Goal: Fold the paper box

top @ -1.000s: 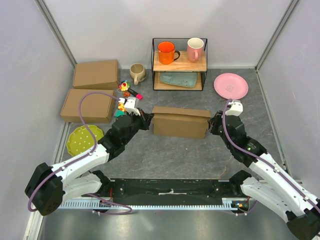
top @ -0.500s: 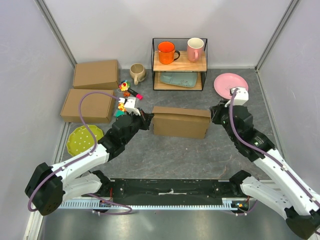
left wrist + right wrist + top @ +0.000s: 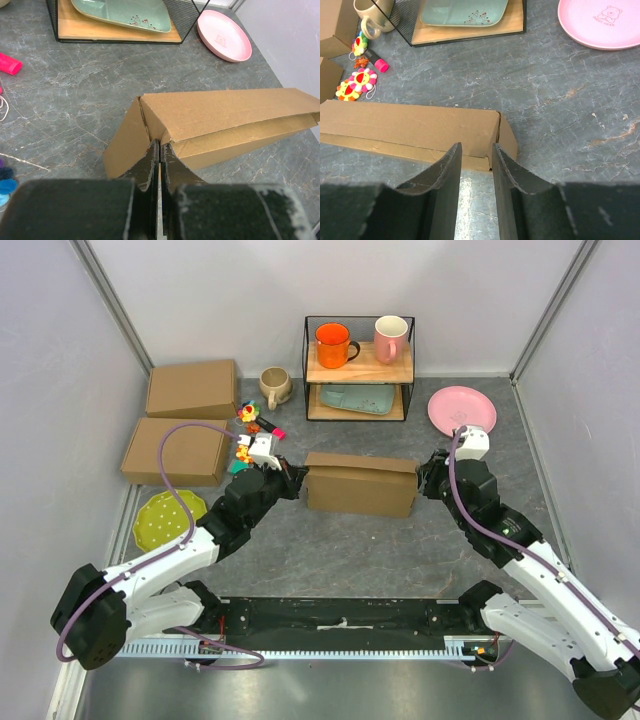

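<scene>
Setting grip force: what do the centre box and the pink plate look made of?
Paper box: brown cardboard, matte, likely corrugated; raw cut edges and fold creases show. Pink plate: smooth, slight sheen; plastic or glazed ceramic, cannot tell which.

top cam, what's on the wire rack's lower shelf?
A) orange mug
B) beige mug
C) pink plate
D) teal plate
D: the teal plate lies on the lower shelf of the wire rack. The orange mug stands on the top shelf, and the pink plate and the beige mug sit outside the rack, to its right and left in that view.
</scene>
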`<state>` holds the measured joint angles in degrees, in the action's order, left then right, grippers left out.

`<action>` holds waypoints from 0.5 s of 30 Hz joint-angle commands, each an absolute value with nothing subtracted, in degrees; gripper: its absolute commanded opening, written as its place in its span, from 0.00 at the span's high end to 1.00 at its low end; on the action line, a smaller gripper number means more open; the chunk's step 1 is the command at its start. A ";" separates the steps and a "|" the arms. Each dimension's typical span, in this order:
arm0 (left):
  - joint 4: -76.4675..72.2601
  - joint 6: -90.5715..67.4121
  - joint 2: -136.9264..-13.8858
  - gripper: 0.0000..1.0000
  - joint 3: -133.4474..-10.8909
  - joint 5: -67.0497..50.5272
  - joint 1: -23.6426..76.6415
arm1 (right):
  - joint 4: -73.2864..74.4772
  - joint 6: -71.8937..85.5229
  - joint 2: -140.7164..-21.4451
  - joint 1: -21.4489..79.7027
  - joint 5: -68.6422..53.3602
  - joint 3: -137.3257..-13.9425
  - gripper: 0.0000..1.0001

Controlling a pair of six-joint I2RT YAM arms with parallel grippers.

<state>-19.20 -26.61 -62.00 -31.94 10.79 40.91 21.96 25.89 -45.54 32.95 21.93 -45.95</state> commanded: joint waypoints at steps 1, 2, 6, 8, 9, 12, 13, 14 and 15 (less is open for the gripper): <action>-6.24 -28.30 -64.78 0.98 -29.88 10.02 41.40 | 22.06 26.19 -44.12 33.05 22.85 -44.56 0.62; -6.24 -28.30 -64.69 0.98 -29.80 10.02 41.48 | 22.06 26.19 -44.12 33.05 22.76 -44.47 0.63; -6.06 -28.30 -64.42 0.98 -29.79 10.11 41.40 | 22.50 26.02 -44.03 33.05 22.50 -43.60 0.68; -5.98 -28.30 -64.34 0.98 -29.88 10.11 41.48 | 22.67 26.02 -43.60 33.05 22.50 -43.16 0.68; -5.89 -28.21 -64.34 0.98 -29.88 10.19 41.48 | 22.59 26.02 -43.33 33.05 22.59 -42.63 0.68; -5.89 -28.21 -64.34 0.98 -29.97 10.28 41.48 | 22.67 25.84 -43.42 33.05 23.11 -42.01 0.67; -5.89 -28.21 -64.34 0.98 -29.97 10.11 41.40 | 22.68 25.75 -43.68 33.05 23.38 -41.92 0.67; -5.89 -28.21 -64.42 0.98 -29.97 10.11 41.40 | 22.59 25.75 -43.77 33.05 23.47 -41.84 0.67; -5.89 -28.21 -64.51 0.98 -29.97 10.11 41.48 | 22.59 25.66 -44.03 32.96 23.55 -41.75 0.67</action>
<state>-18.85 -26.59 -61.87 -31.99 10.74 40.91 22.09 25.91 -43.75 32.97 21.96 -42.63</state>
